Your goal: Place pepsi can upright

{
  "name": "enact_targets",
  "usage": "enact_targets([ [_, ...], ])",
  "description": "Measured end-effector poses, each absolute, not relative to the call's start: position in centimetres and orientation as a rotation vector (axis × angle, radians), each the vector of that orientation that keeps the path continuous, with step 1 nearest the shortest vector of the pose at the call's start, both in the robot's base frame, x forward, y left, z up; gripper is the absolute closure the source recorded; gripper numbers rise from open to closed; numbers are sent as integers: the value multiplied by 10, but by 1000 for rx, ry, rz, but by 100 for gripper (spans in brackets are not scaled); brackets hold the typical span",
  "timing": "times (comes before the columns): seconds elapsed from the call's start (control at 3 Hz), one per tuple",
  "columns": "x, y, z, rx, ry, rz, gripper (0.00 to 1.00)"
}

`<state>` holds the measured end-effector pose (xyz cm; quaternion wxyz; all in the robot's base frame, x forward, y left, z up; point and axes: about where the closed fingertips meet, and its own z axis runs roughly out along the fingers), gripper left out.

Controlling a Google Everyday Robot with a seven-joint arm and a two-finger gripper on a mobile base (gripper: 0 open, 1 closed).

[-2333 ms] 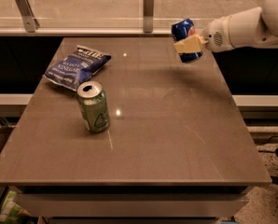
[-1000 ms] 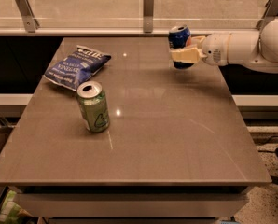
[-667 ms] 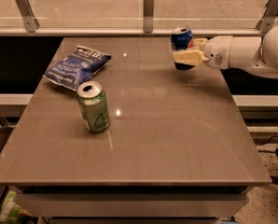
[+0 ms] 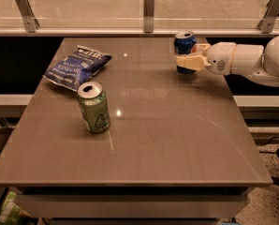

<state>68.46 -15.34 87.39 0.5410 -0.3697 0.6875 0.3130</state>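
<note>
Where the pepsi can (image 4: pixel 183 45) stands: far right of the table (image 4: pixel 177 139), long axis upright, base at or just above the surface.
Gripper (image 4: pixel 190 62): on the can's right side, clasped round its lower body.
Coming move: likely let go, then draw away rightward.

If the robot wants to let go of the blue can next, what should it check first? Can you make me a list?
1. Can upright: the small dark blue pepsi can stands with its silver top facing up. Ok.
2. Grip: the cream two-finger gripper reaches in from the right and is closed around the can's lower half. Ok.
3. Can's bottom resting on the flat brown table: cannot tell.
4. Away from the edges: the can is near the table's far right corner, but inside its edges. Ok.
5. Room around it: the green drink can and the crinkly blue chip bag are well off to the left. Ok.
</note>
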Motion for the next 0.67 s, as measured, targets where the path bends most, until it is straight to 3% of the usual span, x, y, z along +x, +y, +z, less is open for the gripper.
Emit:
enact_targets([
  [0.67, 689, -160, 852, -850, 1620, 789, 100],
])
